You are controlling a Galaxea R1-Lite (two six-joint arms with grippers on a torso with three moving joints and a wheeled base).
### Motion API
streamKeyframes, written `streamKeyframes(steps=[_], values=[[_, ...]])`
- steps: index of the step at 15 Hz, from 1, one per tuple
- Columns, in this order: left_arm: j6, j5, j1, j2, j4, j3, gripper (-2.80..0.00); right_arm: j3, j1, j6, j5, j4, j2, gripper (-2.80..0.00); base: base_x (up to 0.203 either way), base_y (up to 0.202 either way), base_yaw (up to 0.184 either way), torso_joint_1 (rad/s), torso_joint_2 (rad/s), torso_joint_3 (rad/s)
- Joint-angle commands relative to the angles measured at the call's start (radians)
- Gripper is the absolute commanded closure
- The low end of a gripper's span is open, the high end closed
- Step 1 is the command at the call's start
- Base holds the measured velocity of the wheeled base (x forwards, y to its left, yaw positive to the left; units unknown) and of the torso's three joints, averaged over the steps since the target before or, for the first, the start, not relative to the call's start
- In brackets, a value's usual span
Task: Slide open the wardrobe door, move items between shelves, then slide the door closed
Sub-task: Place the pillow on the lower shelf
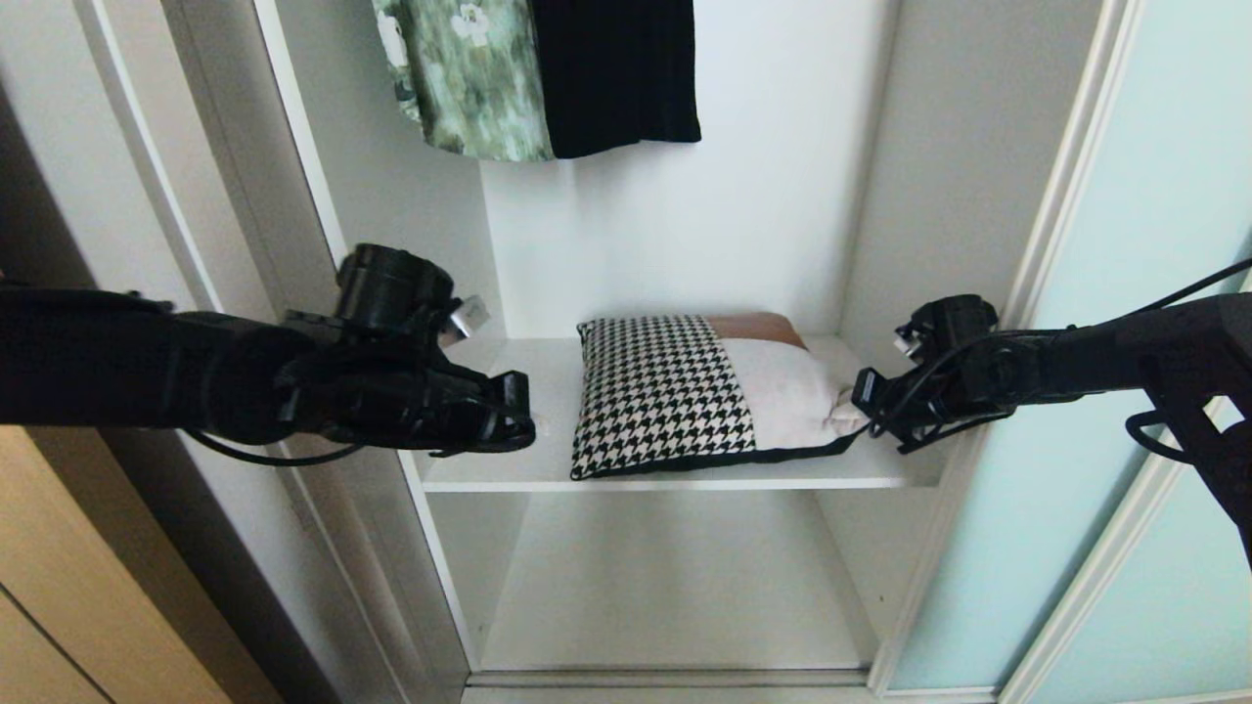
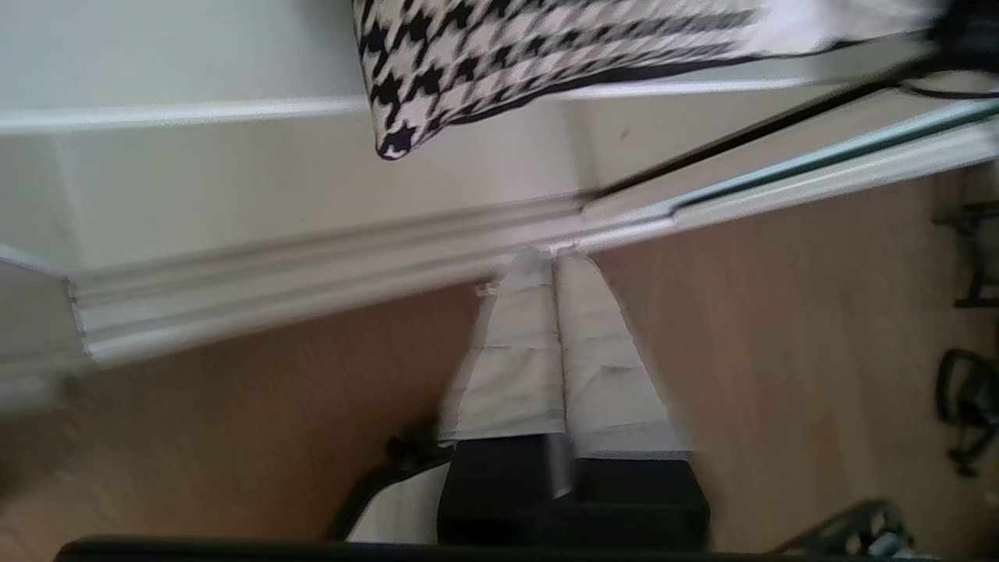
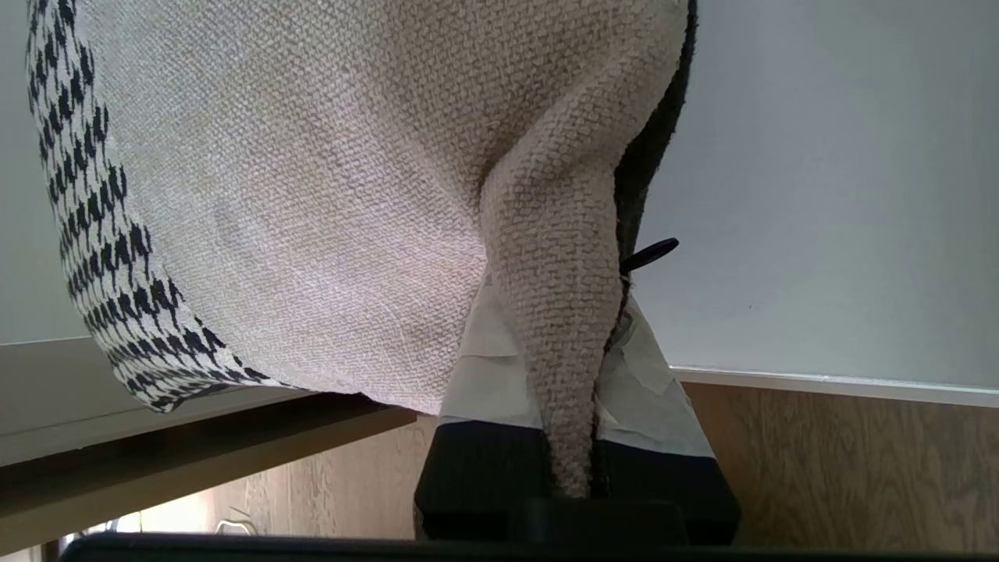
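1. One cushion (image 1: 704, 396), houndstooth on one half and cream on the other, lies on the upper white shelf (image 1: 509, 469) of the opened wardrobe.
2. Right gripper (image 1: 866, 396), at 3 o'clock of the cushion, has its jaws pinched tight on a fold of the cream corner.
3. Left gripper (image 1: 523, 416), at 9 o'clock, is closed on nothing, apart from the cushion.
4. Sliding door (image 1: 1125, 342) stands at the far right.

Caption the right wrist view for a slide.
Right gripper pinching the cream corner of the houndstooth cushion at the white shelf's edge.
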Motion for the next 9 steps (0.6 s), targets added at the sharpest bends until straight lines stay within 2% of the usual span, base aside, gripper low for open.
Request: streamKeyframes(steps=[1, 4, 9], values=[[-0.031, 0.004, -0.015, 0.204, -0.003, -0.073, -2.8, -0.001, 0.0, 0.003, 0.007, 0.001, 0.004, 0.0, 0.0, 0.0, 0.0, 0.0, 0.0, 0.0], [-0.055, 0.016, -0.006, 0.304, 0.0, -0.153, -2.8, 0.001, 0.002, 0.001, 0.007, 0.001, 0.008, 0.0, 0.0, 0.0, 0.0, 0.0, 0.0, 0.0], [-0.044, 0.011, 0.027, 0.425, -0.016, -0.28, -2.8, -0.001, 0.006, 0.003, 0.007, 0.001, 0.01, 0.0, 0.0, 0.0, 0.0, 0.0, 0.0, 0.0]])
